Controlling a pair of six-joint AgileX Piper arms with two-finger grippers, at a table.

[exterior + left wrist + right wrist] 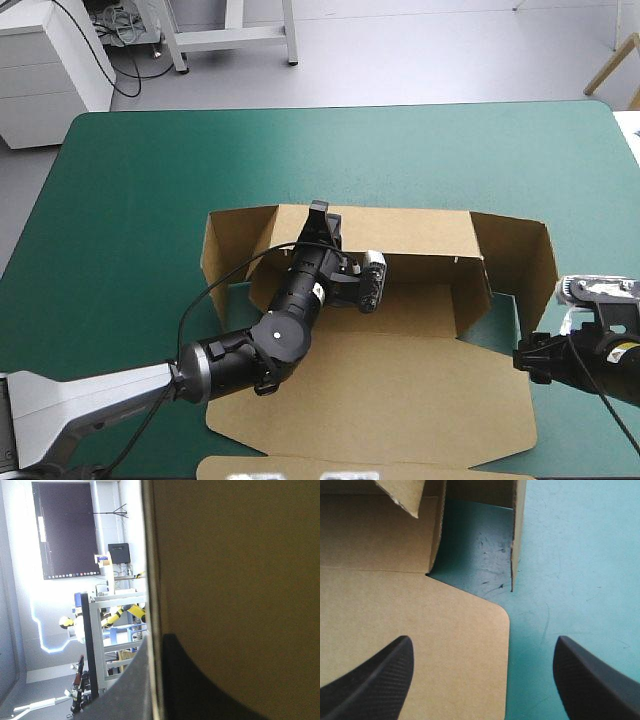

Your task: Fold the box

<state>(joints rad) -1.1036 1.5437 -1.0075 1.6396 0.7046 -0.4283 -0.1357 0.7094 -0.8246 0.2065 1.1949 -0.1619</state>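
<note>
box [430, 305] in mid-fold at the middle of the teal-green cover [140, 200], shown from above and from both wrists. its far wall [420, 232] stands raised, the end flaps [520, 262] at either side stand up and angle outward, and the lid [400, 400] lies flat toward the robot. the left gripper [318, 212] reaches across the tray floor to the top edge of the far wall, left of that wall's middle. in the left wrist view its black fingers [135, 685] sit one on each face of the board, all but closed, with the sheet pinched between them. the right gripper [482, 642] hangs wide apart and holds nothing, over the lid's rounded right corner [497, 617]. one of its fingers is above board and the other above bare cover, and the slit beside the right end flap lies just ahead of it. the step in hand is judged to be doubling the far wall down into the tray. to do it well, the pinch should roll the wall about its crease rather than drag it, since a pull toward the robot would slide the whole sheet on the cover. the end flaps probably need turning inward first so the wall can trap them. the free gripper is well placed to press on the lid or steady the right flap. chief risk: the off-centre grip may twist the wall, so that its right part lags.
</note>
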